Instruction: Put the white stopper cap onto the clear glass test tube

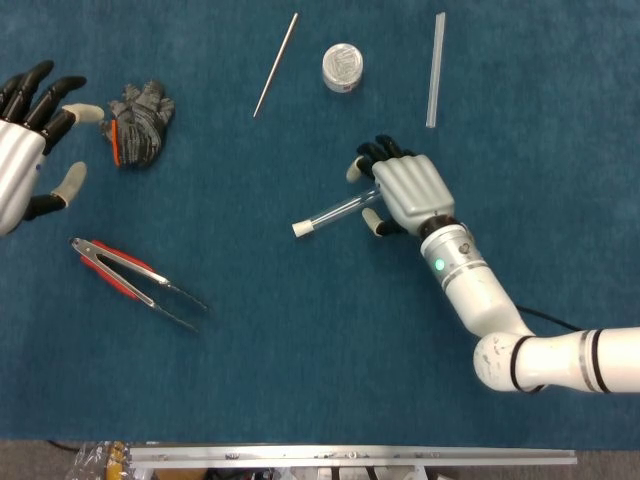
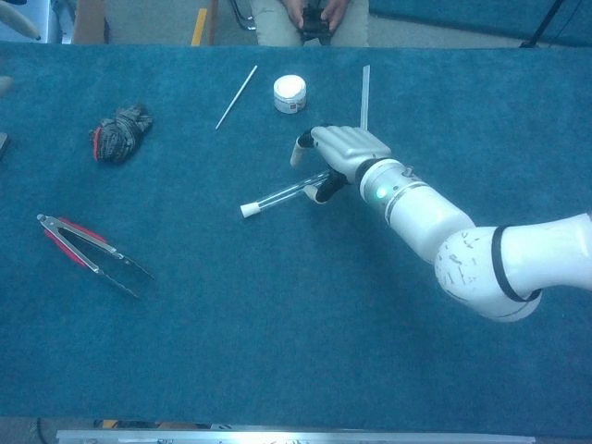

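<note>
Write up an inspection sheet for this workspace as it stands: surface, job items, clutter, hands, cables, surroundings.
Surface: blue cloth-covered table.
Job's things: test tube lies tilted, white stopper cap on its left end.
Clutter: tongs, crumpled glove, thin rod, clear stick, round container.
Hands: right robot hand over the tube's right end, fingers loosened around it; grip unclear. Left robot hand open beside the glove.
Cables: dark cable near the right arm.
Surroundings: seated person beyond the far edge.
</note>
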Robot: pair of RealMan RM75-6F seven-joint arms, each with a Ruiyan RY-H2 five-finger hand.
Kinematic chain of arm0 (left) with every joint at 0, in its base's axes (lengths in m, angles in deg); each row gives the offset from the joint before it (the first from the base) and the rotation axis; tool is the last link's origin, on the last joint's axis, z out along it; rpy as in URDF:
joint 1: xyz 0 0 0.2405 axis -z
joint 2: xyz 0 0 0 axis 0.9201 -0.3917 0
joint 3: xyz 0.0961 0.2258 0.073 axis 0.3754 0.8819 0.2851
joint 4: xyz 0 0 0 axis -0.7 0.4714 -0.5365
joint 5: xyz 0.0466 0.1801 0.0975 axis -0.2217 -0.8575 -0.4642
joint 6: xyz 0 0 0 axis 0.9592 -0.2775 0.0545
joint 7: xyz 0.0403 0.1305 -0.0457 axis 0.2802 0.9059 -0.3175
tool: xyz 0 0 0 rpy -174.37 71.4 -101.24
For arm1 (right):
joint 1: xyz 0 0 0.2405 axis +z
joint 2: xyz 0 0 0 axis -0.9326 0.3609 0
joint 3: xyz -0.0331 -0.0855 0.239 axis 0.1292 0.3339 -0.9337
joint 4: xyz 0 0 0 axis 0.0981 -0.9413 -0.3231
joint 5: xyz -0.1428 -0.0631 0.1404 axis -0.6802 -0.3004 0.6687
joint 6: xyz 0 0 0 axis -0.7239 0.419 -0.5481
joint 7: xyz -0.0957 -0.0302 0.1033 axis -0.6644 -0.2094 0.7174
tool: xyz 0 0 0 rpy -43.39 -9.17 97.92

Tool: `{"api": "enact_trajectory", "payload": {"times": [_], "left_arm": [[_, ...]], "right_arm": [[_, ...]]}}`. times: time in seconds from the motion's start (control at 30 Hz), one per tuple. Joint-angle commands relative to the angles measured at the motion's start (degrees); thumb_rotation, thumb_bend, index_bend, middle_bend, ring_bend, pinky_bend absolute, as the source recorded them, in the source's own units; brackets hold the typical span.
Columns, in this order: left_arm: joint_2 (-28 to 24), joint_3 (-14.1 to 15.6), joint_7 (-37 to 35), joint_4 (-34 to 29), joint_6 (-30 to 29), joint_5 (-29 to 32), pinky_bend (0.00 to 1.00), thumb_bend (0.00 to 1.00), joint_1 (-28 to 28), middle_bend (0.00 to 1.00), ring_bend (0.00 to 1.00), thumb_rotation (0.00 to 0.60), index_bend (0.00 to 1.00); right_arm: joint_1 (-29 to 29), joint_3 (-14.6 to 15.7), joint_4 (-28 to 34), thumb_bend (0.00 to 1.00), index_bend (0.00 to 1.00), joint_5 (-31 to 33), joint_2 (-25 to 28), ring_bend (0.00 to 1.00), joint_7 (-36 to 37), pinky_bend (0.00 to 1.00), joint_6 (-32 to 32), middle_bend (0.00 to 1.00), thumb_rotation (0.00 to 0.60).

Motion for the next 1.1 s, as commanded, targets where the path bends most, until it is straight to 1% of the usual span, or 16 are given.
{"api": "enact_trajectory", "payload": {"times": [0.03,0.2,0.3,0.5,0.7,0.83,1.03,1.1], "left_arm": [[0.1,0.0,0.7,-0.1,0.4,0.3,0.08,0.39,0.0,0.13,0.0,0.6,0.25],[0.3,-0.4,0.5,0.0,-0.2,0.7,0.08,0.39,-0.3,0.12,0.0,0.6,0.24],[-0.1,-0.5,0.6,-0.1,-0.7,1.4,0.08,0.39,-1.0,0.12,0.0,0.6,0.23],[0.1,-1.0,2.5,1.6,-2.3,3.4,0.08,0.39,-2.5,0.12,0.0,0.6,0.23],[0.9,-0.3,4.6,4.1,-5.1,3.9,0.08,0.39,-5.1,0.12,0.0,0.6,0.23],[0.7,0.5,5.9,4.7,-6.4,4.4,0.08,0.39,-7.1,0.12,0.0,0.6,0.23],[0.0,2.2,6.9,4.2,-8.8,3.7,0.08,0.39,-10.3,0.12,0.0,0.6,0.23],[-0.3,2.8,7.6,3.8,-10.5,3.3,0.08,0.39,-11.8,0.12,0.0,0.6,0.23]], "right_arm": [[-0.3,-0.3,0.6,0.34,0.21,-0.2,0.8,0.02,0.1,0.22,-0.1,0.11,0.6],[-1.4,-1.1,3.1,0.34,0.19,-1.7,3.2,0.02,1.5,0.22,0.7,0.1,0.6],[-2.9,-1.6,6.7,0.34,0.19,-3.9,6.7,0.02,3.1,0.22,2.2,0.1,0.6],[-8.0,0.1,14.2,0.34,0.19,-9.5,14.8,0.02,5.1,0.22,7.7,0.13,0.6],[-14.6,3.3,22.4,0.34,0.19,-16.1,24.6,0.03,7.7,0.22,13.8,0.15,0.6],[-19.1,6.6,26.7,0.34,0.19,-22.3,30.2,0.03,9.5,0.22,17.5,0.15,0.6],[-25.8,12.0,29.8,0.34,0.19,-31.4,35.8,0.03,12.2,0.22,22.5,0.15,0.6],[-28.6,14.1,30.3,0.34,0.19,-35.2,37.5,0.03,13.8,0.22,24.7,0.15,0.6]]}}
